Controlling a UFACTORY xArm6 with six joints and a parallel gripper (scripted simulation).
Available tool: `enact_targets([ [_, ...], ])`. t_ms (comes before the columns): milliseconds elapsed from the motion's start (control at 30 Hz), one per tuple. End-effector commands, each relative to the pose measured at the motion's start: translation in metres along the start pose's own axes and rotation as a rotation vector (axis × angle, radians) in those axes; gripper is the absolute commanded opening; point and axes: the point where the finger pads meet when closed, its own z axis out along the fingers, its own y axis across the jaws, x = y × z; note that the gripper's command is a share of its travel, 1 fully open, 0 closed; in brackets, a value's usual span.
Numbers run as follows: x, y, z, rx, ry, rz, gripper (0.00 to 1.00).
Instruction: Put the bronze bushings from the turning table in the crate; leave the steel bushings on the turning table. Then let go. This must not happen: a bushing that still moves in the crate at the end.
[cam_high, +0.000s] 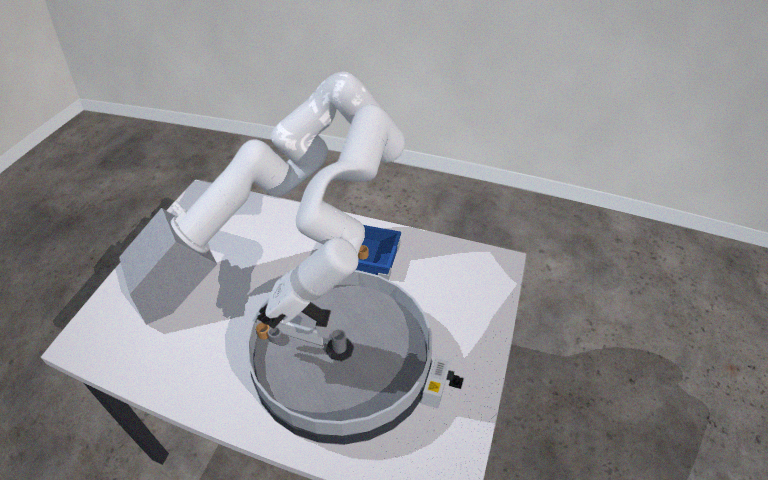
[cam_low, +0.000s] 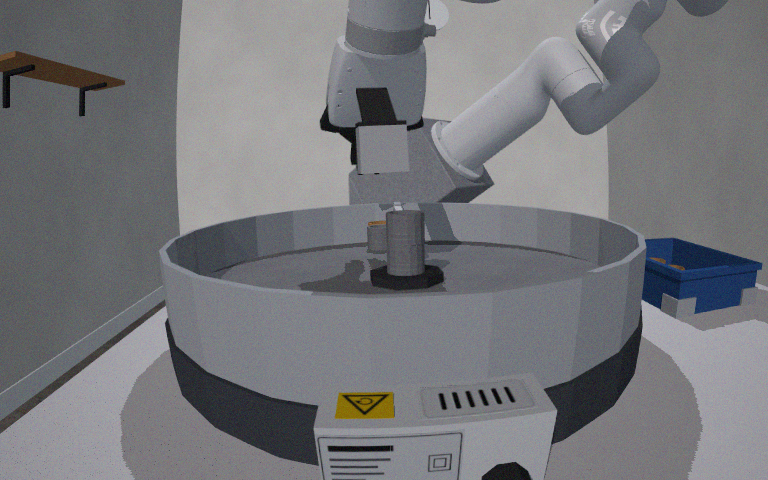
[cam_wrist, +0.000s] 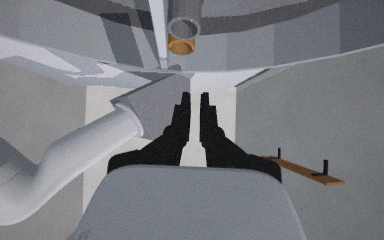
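My gripper (cam_high: 270, 318) (cam_wrist: 195, 103) is nearly closed with nothing between the fingers. It is over the left part of the turning table (cam_high: 317, 390) (cam_low: 396, 333), above the bushings there. A bronze bushing (cam_high: 262, 333) (cam_low: 376, 223) (cam_wrist: 181, 47) stands near the rim wall. A steel bushing (cam_high: 274, 337) (cam_low: 376, 238) (cam_wrist: 186, 12) stands right beside it on the inner side and hides most of it in the exterior view. The blue crate (cam_high: 386, 263) (cam_low: 702, 285) holds bronze bushings; two rims show in the exterior view, one bushing (cam_high: 363, 252) in the top view. The arm partly covers the crate there.
A pale guide bar (cam_high: 308, 335) (cam_wrist: 159, 30) runs close beside the two bushings. A grey post (cam_high: 338, 341) (cam_low: 404, 243) rises at the turning table's centre. A raised wall rings the turning table. A control box (cam_high: 433, 390) (cam_low: 390, 447) sits outside it.
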Motion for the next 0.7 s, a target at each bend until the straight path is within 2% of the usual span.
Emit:
enact_targets([
  [0,0.000,0.001,-0.001,-0.002,0.001,0.001,0.11],
  [233,0.015,0.001,0.016,-0.002,0.001,0.001,0.11],
  [667,0.015,0.001,0.016,-0.002,0.001,0.001,0.11],
])
